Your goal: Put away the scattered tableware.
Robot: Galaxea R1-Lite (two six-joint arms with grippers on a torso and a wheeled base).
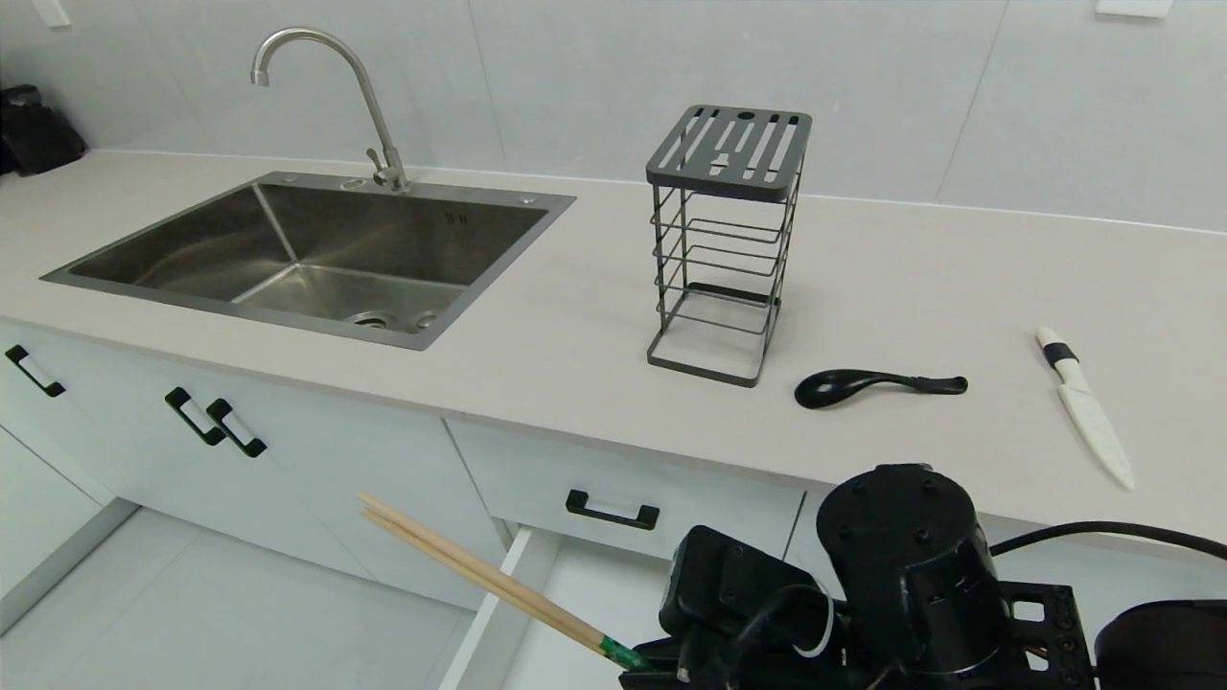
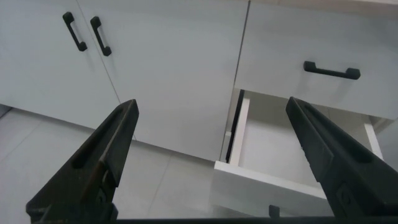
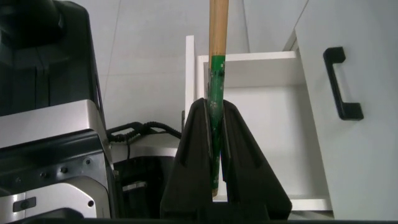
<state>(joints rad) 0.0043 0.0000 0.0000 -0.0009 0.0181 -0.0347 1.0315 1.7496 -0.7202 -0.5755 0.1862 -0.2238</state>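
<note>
A pair of wooden chopsticks with green ends is clamped in my right gripper, low in front of the cabinets; they slant up to the left. In the right wrist view the chopsticks stand between the shut fingers of the right gripper, over an open white drawer. On the counter lie a black spoon and, further right, a white knife. A dark wire rack stands just left of the spoon. My left gripper hangs open, holding nothing, before the cabinet fronts.
A steel sink with a curved faucet takes up the counter's left side. Under the counter, the open drawer juts out below a shut drawer with a black handle. Cabinet doors are to the left.
</note>
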